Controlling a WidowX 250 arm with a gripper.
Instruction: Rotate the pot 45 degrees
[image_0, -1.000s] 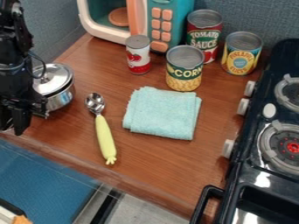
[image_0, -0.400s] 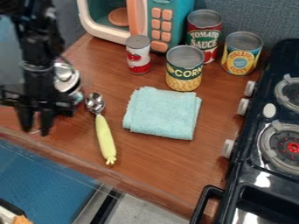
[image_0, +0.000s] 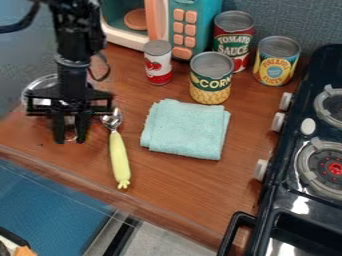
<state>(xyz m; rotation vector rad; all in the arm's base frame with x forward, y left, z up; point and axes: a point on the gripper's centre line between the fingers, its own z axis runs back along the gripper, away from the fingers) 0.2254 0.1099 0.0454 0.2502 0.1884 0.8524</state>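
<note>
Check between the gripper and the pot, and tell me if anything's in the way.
Nothing visible is. The gripper hangs in front of the pot, partly covering it; the spoon lies off to one side, not between them.

Counter (image_0: 194, 195) has room to pass in front of teal cloth (image_0: 186, 129) and between cloth and stove (image_0: 284, 175); spoon (image_0: 119, 155) blocks low path from claw (image_0: 70, 139) to cloth, upright cans (image_0: 211, 82) block behind.

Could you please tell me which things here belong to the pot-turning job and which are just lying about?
Part of the job:
pot
gripper

Just lying about:
yellow-handled spoon
light blue cloth
four cans
toy microwave
stove
</note>
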